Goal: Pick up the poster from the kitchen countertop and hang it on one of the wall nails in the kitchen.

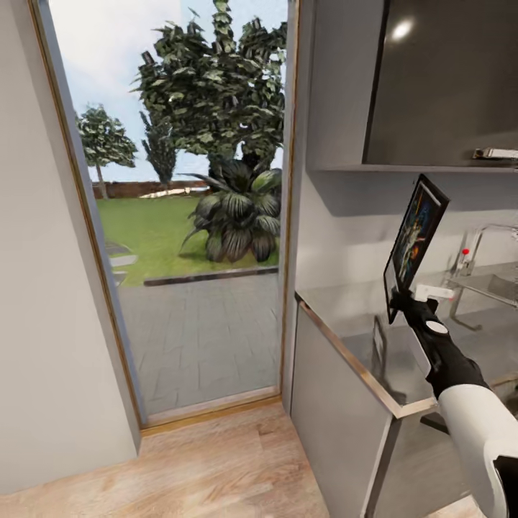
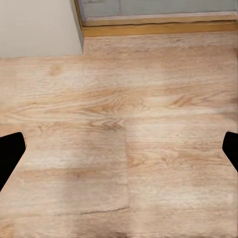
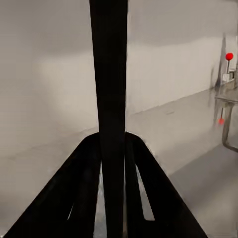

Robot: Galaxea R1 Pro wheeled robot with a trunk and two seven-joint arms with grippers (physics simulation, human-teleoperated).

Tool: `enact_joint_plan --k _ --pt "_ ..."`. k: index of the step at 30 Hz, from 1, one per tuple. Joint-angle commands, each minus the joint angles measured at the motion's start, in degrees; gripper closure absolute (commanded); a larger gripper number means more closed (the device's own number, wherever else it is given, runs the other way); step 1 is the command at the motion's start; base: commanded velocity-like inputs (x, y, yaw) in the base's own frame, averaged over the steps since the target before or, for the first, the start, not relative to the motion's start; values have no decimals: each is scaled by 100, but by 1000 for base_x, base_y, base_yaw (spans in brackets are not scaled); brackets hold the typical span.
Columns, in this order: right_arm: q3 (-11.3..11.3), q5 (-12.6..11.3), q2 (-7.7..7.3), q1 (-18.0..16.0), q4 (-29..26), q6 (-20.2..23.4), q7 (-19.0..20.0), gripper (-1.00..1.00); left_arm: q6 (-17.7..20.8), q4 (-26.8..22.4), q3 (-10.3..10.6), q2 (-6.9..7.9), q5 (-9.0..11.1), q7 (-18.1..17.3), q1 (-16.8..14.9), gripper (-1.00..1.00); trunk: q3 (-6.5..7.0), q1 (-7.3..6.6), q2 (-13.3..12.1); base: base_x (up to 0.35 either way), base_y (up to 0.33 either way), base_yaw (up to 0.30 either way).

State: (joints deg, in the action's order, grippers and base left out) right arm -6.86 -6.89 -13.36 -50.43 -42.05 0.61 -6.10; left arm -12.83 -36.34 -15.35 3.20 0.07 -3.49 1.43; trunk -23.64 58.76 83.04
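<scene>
Gripping the poster (image 1: pixel 416 241) by its side edge near the bottom corner, the right tool (image 1: pixel 407 296) has it up in the air above the surface (image 1: pixel 374 324), and the frame stands nearly upright, leaning a touch toward the tap. From the right wrist, the poster (image 3: pixel 110 99) shows edge-on as a black bar clamped between the two dark fingers (image 3: pixel 82 198) of the right tool (image 3: pixel 113 148). Behind it runs the pale wall (image 1: pixel 345 208), and off to the side stands the chrome tap (image 1: pixel 482 248) with its red dot. Dark upper cabinets (image 1: pixel 446 79) hang above. Left of the surface, a tall window (image 1: pixel 180 208) opens onto lawn, paving and a leafy plant (image 1: pixel 234 216). Down low, the left tool (image 2: pixel 119 148) has its tips spread wide at either edge of the wrist view, nothing between them, over the wood floor (image 2: pixel 129 129).
</scene>
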Motion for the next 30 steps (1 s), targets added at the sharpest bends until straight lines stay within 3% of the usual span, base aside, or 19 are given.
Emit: enact_joint_plan --k 1,6,13,17,22,24,26,30 --pt "9 -67 -2 66 -79 43 174 100 -8 -5 -21 -3 1 -37 1 -100 -5 -3 3 -316 0 0" --pt "9 -67 -1 267 -275 95 654 100 -8 -5 -21 -3 1 -38 -1 -100 -5 -3 3 -326 0 0" --pt "26 -74 0 598 -814 119 791 100 -9 -5 -21 -3 2 -36 4 -100 -5 -3 3 -334 0 0" --pt "313 -75 0 897 -1375 168 1212 100 -9 -10 -21 -3 2 -36 1 -100 -5 -3 3 -325 0 0" --pt "528 -77 5 1357 -2352 750 2059 100 -9 -15 -21 -3 2 -37 0 -100 -5 -3 3 -149 0 0" --pt "777 -94 7 1501 -2750 1121 2561 100 -9 -19 -37 1 2 -38 3 -100 -5 -3 3 -42 0 0" --pt "1184 -108 10 1572 -3020 1343 3086 100 -9 -30 -189 38 6 -42 3 -100 -5 -3 3 -16 0 0" --pt "1463 -121 81 1597 -3171 1426 3282 100 -15 -43 -422 58 9 -49 4 -100 -5 -3 3 -6 0 0"
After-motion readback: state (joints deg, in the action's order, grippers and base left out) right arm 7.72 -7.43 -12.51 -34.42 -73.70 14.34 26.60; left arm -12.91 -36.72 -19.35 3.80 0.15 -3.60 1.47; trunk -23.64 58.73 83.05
